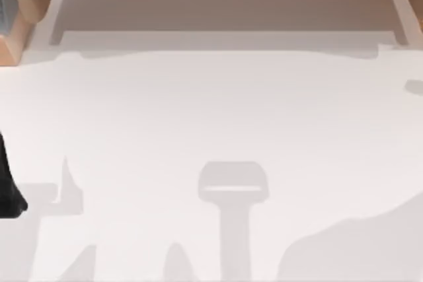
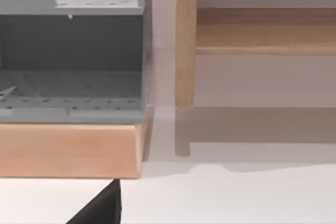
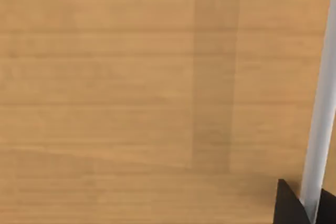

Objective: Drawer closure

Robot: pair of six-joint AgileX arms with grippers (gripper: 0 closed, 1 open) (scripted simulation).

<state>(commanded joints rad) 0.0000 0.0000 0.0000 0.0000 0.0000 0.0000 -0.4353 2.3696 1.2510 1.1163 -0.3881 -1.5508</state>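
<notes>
One drawer (image 1: 225,18), grey shelving (image 2: 71,51) beside.

Seen from the left wrist: a grey shelf unit (image 2: 71,56) with two perforated levels, one above the other, resting on a light wood base (image 2: 68,149). Beside it, a narrow gap, then an upright light wood post (image 2: 186,40) ending above the pale surface. Past the post, a horizontal light wood rail (image 2: 265,31), and below it a pale grey-beige panel (image 2: 262,80), possibly part of the drawer, cannot tell for sure. Nearer, the white table (image 2: 226,198) with grey shadows. At the near edge, a black wedge (image 2: 100,209), likely part of the left tool; fingers not readable.
</notes>
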